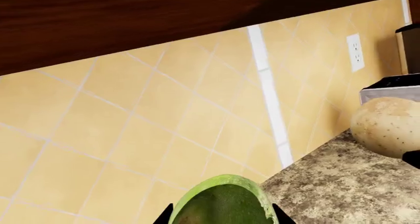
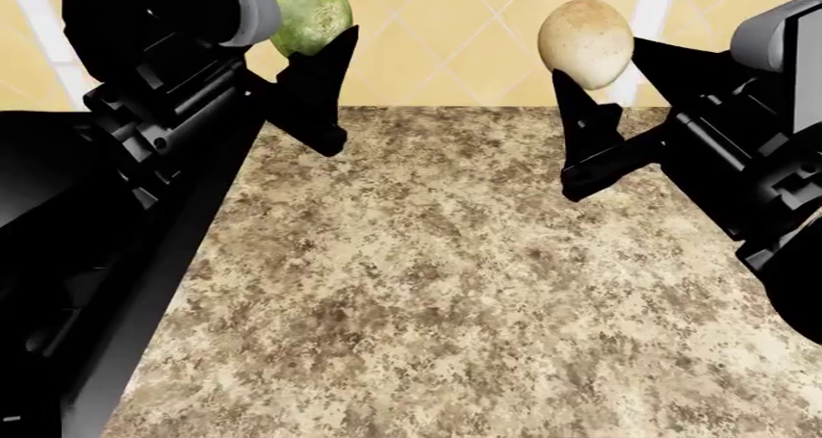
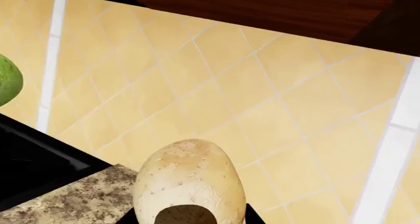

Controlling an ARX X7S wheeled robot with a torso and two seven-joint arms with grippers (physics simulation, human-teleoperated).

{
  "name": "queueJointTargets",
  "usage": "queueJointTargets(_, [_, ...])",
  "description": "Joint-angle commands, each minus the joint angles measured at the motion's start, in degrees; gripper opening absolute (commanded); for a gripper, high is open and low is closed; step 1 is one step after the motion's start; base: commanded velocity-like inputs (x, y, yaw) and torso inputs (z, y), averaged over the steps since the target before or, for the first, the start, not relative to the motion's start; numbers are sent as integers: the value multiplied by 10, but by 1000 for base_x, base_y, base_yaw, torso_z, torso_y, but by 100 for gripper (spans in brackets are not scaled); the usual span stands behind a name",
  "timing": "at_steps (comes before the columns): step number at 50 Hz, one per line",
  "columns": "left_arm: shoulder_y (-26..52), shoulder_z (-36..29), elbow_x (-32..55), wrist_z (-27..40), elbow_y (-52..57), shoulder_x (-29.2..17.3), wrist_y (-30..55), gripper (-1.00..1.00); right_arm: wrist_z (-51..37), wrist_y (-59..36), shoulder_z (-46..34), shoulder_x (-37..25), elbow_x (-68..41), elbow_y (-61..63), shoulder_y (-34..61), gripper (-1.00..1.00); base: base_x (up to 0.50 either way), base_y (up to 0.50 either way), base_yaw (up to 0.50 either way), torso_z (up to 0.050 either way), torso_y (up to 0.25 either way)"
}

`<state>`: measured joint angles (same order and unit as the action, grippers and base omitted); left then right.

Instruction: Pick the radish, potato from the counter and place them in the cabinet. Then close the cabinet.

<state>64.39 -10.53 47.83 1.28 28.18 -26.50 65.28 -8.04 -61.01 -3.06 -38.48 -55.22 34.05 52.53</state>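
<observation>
The left end effector (image 2: pixel 306 48) holds the radish (image 2: pixel 310 14), its black fingers closed against the sides of the green ball, which is lifted clear of the desk (image 2: pixel 437 294) and shows against the yellow tiled wall (image 2: pixel 437 34) in the head view. In the left wrist view the radish (image 1: pixel 225 200) sits between the two dark fingertips, its rounded end pointing toward the wall, with the dark wooden underside of the cabinet (image 1: pixel 131 22) above it.

The right end effector (image 2: pixel 603 67) holds the potato (image 2: pixel 586 39), its fingers pressed on either side of the pale tan oval, likewise raised above the speckled stone. In the right wrist view the potato (image 3: pixel 189 182) stands between the fingers with its narrow end up, the tiled wall behind it and the dark wood of the cabinet (image 3: pixel 276 7) overhead. The radish (image 3: pixel 9 81) appears at the edge of that view, well apart from the potato.

From the left wrist camera the potato (image 1: pixel 387 126) is seen over the corner of the desk (image 1: pixel 341 184), near a white wall outlet (image 1: pixel 355 51) and a metallic appliance (image 1: pixel 394 88) whose kind I cannot tell
</observation>
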Motion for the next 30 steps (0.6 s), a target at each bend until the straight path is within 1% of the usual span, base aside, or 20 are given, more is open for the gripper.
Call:
queueJointTargets(1, [4,17,4,20,3,-2,2,-100,8,7,-21,6,18,-1,13,-100,-2,500,0,0,0])
queueJointTargets(9, [-1,20,6,24,5,-3,-1,-100,2,9,-25,14,21,-7,22,-100,-2,452,0,0,1])
queueJointTargets(14, [-4,20,8,26,8,-2,-2,-100,-3,9,-21,18,17,-8,25,-100,0,0,0,0,0])
queueJointTargets(21, [-1,20,13,33,7,6,-1,-100,-6,11,-20,21,15,-10,27,-100,339,2,0,0,0])
queueJointTargets(30, [-1,21,17,36,11,5,-1,-100,-7,14,-20,22,13,-9,30,-100,11,0,0,2,1])
